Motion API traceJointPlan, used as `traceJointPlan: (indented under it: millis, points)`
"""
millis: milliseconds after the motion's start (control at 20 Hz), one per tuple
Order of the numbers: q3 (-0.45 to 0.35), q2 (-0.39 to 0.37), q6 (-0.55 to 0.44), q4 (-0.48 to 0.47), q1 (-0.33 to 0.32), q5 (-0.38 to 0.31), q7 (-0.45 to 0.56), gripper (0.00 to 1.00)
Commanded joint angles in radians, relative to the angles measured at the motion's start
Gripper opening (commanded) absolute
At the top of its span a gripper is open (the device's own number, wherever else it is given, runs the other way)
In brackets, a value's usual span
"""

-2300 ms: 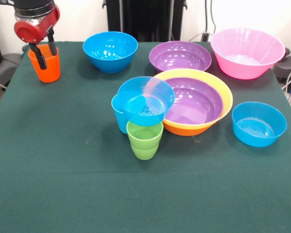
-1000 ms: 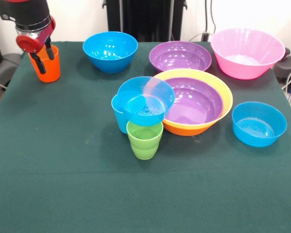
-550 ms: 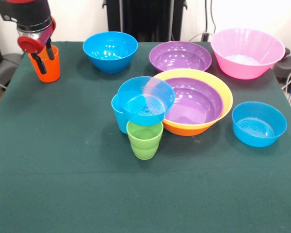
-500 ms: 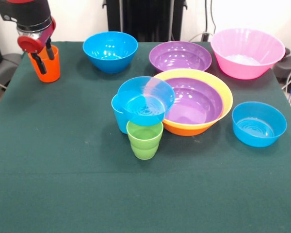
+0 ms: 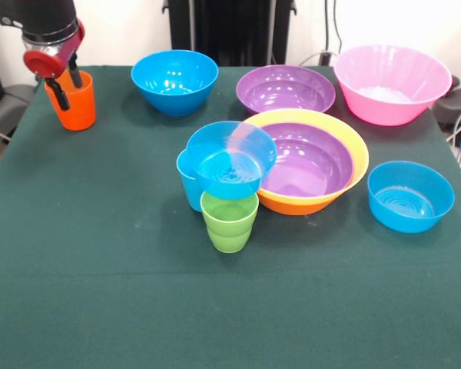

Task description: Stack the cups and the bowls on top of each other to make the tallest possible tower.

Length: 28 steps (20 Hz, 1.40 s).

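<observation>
Cups and bowls: we see them spread over the dark green surface (image 5: 100, 292), with the orange cup (image 5: 72, 100) off at ten o'clock, well apart from the rest.
Change: over the last couple of seconds the end effector (image 5: 66, 89) has come down; its fingers now sit deeper in and around the orange cup.
End effector state: fingers spread, one either side of the cup's near wall, holding nothing; the cup stands on the surface where it was.
Meaning: we judge no cup has been carried off, so that cup adds nothing to the tower yet.
Tower so far: at the centre a small blue bowl (image 5: 232, 158) rests tilted on the light blue cup (image 5: 189, 188) and the green cup (image 5: 230, 221); a purple bowl (image 5: 307, 159) nests in the orange-yellow bowl (image 5: 355, 165) just at three o'clock of them.
Loose pieces: blue bowl (image 5: 174, 79) and purple bowl (image 5: 285, 89) at twelve o'clock, pink bowl (image 5: 392, 83) at one, blue bowl (image 5: 410, 195) at three.
Materials: glossy, thin, hard plastic, likely slippery.
Shapes: round, tapered walls; green cup ridged below.
Surface texture: matte cloth.
</observation>
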<state>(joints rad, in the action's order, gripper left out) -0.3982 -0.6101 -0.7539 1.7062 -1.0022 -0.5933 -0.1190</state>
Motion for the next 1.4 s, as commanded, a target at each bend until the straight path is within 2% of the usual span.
traceJointPlan:
  millis: [50,350,800,1400]
  points:
    - [-0.066,-0.023,-0.134,0.024,0.006,-0.014,0.078,1.0]
    - [-0.055,-0.007,-0.138,0.014,-0.001,-0.065,0.113,1.0]
    - [-0.025,0.033,-0.124,0.001,0.013,-0.128,0.105,1.0]
    - [-0.045,0.039,-0.085,0.036,-0.053,-0.157,0.133,1.0]
